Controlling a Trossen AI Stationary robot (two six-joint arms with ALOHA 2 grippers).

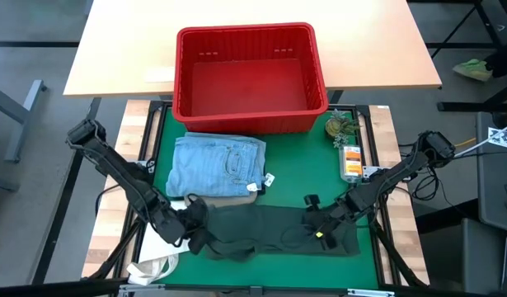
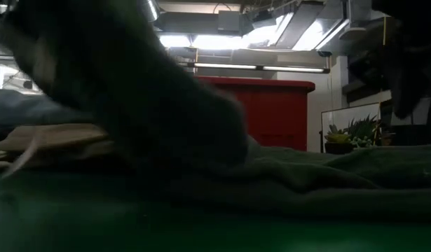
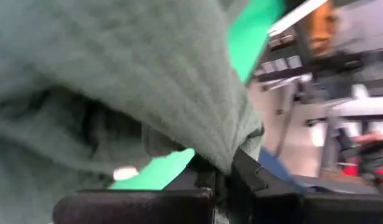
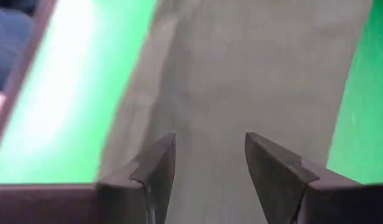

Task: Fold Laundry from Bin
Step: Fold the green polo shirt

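a: left hand (image 1: 195, 221)?
b: clamped on dark green garment (image 1: 269, 231), lower centre of the green surface (image 1: 294, 173).
a: right hand (image 1: 312, 216)?
b: fingers apart over it; red bin (image 1: 249, 78) at top.

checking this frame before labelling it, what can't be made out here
- Low view: a blurred dark shape up close hides the folded light blue jeans.
- High view: the items beside the red slotted plastic bin are too small to identify.
- Left wrist view: dark green garment hides the table.
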